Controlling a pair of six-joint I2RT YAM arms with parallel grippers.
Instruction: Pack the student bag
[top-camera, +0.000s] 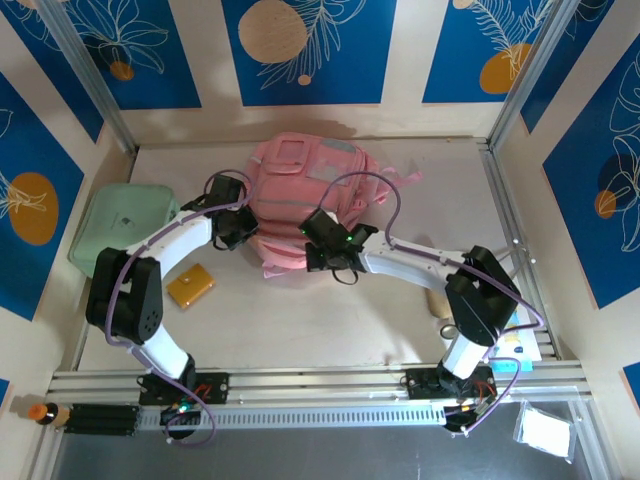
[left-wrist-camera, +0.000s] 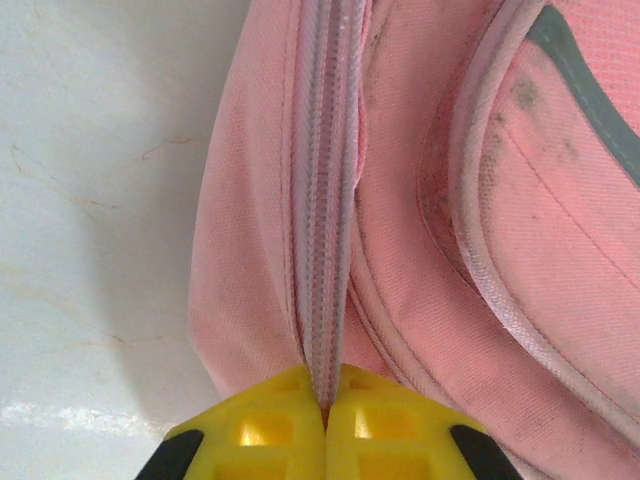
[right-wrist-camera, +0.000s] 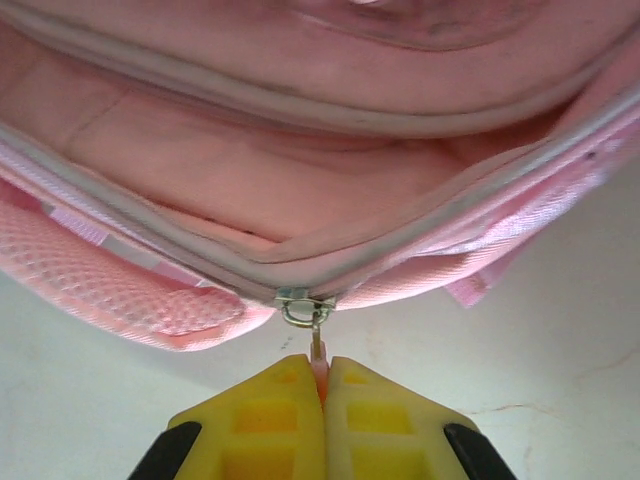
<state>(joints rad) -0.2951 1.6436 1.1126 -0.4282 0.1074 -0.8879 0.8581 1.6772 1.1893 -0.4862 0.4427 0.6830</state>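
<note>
Pink student bag (top-camera: 300, 185) lies on the table (top-camera: 330, 320), ahead of both arms. Left gripper (left-wrist-camera: 325, 400), fingers pressed together, pinches the bag's zipper seam (left-wrist-camera: 325, 200), which runs straight ahead. Right gripper (right-wrist-camera: 322, 378) pinches the zipper pull (right-wrist-camera: 305, 310) at the open compartment's near end.

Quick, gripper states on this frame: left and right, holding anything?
Left gripper: shut on the student bag at its zipper strip.
Right gripper: shut on the bag's zipper pull.
</note>
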